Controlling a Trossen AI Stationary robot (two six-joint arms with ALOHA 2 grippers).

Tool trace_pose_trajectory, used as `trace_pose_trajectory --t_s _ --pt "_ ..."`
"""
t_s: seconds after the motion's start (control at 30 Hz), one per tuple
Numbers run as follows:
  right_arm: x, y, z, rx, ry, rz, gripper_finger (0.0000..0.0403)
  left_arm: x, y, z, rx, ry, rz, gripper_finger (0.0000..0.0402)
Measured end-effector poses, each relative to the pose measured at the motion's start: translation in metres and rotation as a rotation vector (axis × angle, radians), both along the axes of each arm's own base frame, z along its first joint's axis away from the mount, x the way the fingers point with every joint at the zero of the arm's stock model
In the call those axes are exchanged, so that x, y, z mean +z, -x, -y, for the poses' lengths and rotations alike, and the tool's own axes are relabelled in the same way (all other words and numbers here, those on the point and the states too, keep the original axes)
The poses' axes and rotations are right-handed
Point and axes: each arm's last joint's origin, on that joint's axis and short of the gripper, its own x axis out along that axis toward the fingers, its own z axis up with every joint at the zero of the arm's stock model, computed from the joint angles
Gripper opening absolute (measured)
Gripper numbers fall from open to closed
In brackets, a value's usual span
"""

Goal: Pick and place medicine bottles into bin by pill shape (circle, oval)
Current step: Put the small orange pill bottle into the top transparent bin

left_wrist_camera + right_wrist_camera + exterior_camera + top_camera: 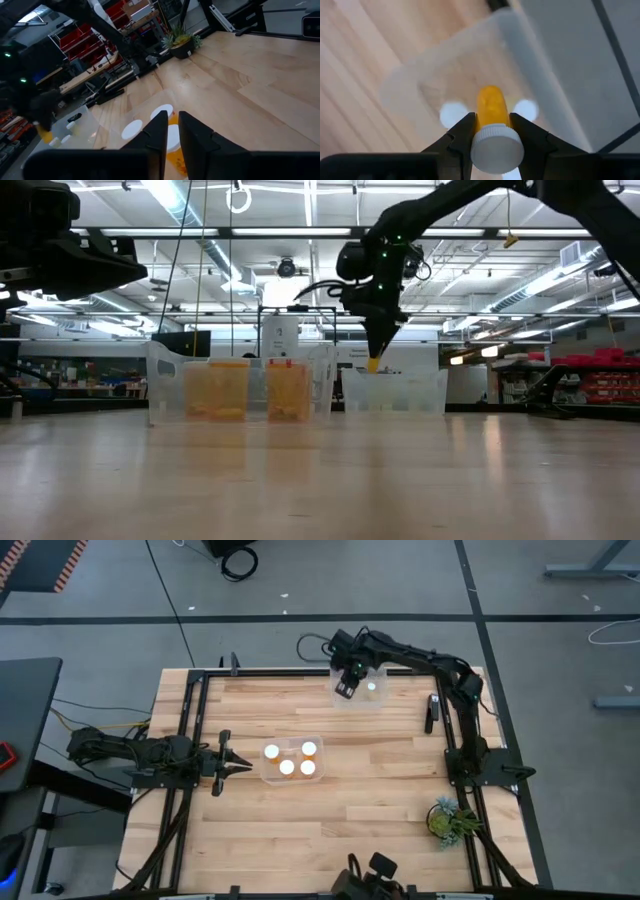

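Note:
My right gripper [346, 690] hangs over the clear far bin [362, 690], shut on a medicine bottle [491, 105] with an orange body and a white cap [496, 147]. Three more white caps [452, 114] show in that bin below it. A second clear bin [291, 761] stands mid-table, with several white-capped bottles [287, 767] upright on its floor. My left gripper [240, 768] is slightly open and empty, level, just left of that bin. My right gripper pinches the bottle's orange body just under the cap [490, 122] between its two fingers. The fingers point steeply down from above and lie along the bottle. The cap faces the wrist and the bottom [373, 364] sticks out below the fingertips, clear above the far bin.
A small green plant [448, 820] sits at the table's near right corner. A dark object [431, 712] lies by the right rail. Black frame rails [190, 710] border the table. Bare wood lies between the two bins and toward the near edge.

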Motion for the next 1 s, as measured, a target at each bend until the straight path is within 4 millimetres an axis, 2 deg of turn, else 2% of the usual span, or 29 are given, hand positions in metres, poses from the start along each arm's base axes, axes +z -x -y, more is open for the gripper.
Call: trace_pose_trajectory --t_s 0.13,0.27,0.43,0.7,1.0 --pt "0.012 -0.007 0.006 -0.007 0.01 0.022 0.0121 0.0 0.0 0.0 0.0 0.0 0.0 0.006" --pt "0.012 -0.006 0.005 -0.015 -0.016 -0.007 0.0121 0.0 0.0 0.0 0.0 0.0 0.0 0.0061" --pt "-0.001 0.004 0.005 -0.047 -0.105 -0.131 0.0121 0.0 0.0 0.0 0.0 0.0 0.0 0.0054" --pt "-0.012 0.008 0.009 -0.06 -0.133 -0.166 0.0121 0.0 0.0 0.0 0.0 0.0 -0.002 0.0053" --pt "-0.046 0.017 0.007 -0.043 -0.19 -0.221 0.0121 0.0 0.0 0.0 0.0 0.0 -0.001 0.0056"
